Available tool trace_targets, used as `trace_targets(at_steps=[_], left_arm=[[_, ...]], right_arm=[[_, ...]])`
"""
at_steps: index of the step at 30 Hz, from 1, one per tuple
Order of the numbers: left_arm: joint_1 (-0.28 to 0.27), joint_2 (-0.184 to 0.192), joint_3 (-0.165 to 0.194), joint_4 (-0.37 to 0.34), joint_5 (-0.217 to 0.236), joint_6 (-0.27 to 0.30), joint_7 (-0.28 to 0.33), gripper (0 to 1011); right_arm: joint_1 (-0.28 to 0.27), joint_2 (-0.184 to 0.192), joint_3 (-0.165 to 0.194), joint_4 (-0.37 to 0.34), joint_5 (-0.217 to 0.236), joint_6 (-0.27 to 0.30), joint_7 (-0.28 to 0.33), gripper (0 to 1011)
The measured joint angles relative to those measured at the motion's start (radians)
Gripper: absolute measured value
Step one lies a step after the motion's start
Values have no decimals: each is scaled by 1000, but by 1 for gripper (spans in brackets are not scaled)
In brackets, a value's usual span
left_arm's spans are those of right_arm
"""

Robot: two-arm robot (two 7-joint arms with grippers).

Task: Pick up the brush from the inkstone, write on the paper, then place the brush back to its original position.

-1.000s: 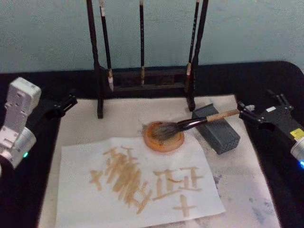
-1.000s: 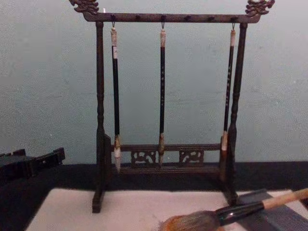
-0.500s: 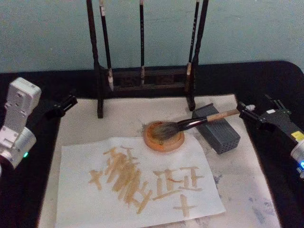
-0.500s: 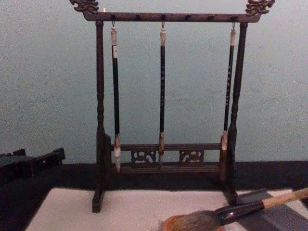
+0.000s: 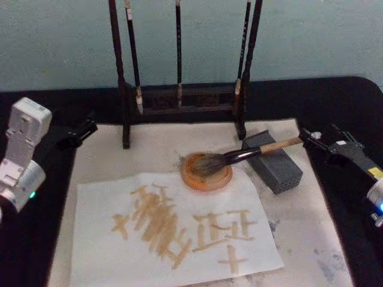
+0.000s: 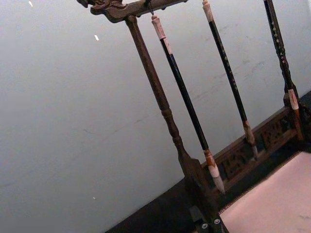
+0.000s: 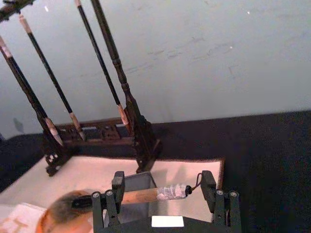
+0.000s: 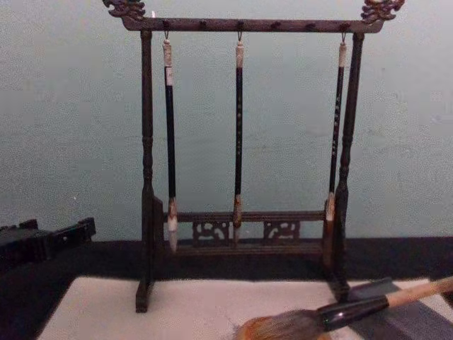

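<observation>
Thick brush [image 5: 242,154] lies tilted: bristles on round inkstone [image 5: 205,185], handle across grey block [image 5: 281,173]. Paper [image 5: 102,263] flat, tan strokes.

Rack [image 8: 146,177] — three thin brushes [image 8: 238,134] — thick brush [image 8: 340,314] below.

Pale blue-green wall [image 8: 71,127] — faintly scuffed, black tabletop [image 5: 323,95] meeting its foot, soft even light

The right gripper [image 5: 319,137] has stayed beside the grey block [image 5: 272,161], out to the block's right. Its wrist has been turned, so that the two fingers are now seen closer together, and the arm behind it has been lowered.
</observation>
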Motion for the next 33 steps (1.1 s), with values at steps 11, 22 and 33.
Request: trace_targets(at_steps=[11,22,33], left_arm=[[0,0,0,0,0,0,0,1002],[0,0,0,0,0,0,0,1002],[0,0,0,0,0,0,0,1002]], right_arm=[[30,-13,13,47,135,73,46,1008],[56,-26,14,95,247,130,74,1008],[61,-32,8,119,318,140,84,1008]])
